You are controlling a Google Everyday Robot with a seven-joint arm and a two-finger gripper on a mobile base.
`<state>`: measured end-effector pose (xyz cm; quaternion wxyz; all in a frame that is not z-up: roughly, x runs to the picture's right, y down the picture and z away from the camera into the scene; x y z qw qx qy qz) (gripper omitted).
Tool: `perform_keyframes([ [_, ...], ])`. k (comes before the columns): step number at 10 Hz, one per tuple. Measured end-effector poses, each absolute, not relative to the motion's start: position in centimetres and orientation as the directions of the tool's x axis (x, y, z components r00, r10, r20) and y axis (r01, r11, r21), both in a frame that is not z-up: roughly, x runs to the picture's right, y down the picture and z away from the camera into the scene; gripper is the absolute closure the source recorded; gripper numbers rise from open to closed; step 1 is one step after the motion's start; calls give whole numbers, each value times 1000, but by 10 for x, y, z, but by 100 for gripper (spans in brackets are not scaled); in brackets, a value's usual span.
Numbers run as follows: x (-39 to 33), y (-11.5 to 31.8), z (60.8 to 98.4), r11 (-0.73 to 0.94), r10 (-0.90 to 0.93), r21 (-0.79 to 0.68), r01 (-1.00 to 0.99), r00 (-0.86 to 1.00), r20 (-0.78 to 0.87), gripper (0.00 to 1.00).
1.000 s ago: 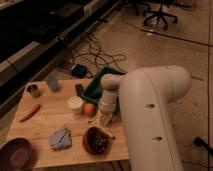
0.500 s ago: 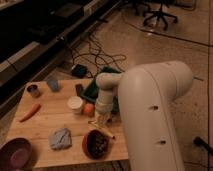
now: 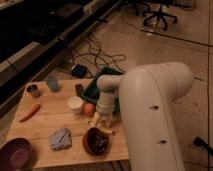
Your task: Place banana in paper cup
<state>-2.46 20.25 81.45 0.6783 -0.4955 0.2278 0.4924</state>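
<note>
The white paper cup (image 3: 75, 104) stands upright on the wooden table (image 3: 45, 125), left of a round orange fruit (image 3: 89, 109). My gripper (image 3: 101, 120) hangs low over the table just right of the orange fruit and just behind the brown bowl (image 3: 96, 141), a little more than a cup's width right of the cup. A slim pale-yellow piece (image 3: 107, 131), apparently the banana, lies right under the gripper by the bowl's far rim. I cannot tell whether the gripper holds it.
A green tray (image 3: 100, 86) sits behind the gripper at the table's back edge. An orange carrot (image 3: 29, 113), a metal can (image 3: 33, 90), a blue object (image 3: 52, 84), a grey-blue cloth (image 3: 61, 138) and a purple bowl (image 3: 16, 154) lie to the left. My bulky white arm (image 3: 150, 115) fills the right.
The gripper has stayed nearly in place between the orange fruit and the brown bowl. The pale piece under it still shows.
</note>
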Motion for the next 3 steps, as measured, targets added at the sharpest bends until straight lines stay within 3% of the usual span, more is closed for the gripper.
perform_keyframes([
  [3, -25, 207, 815, 32, 429, -444, -895, 414, -803, 20],
])
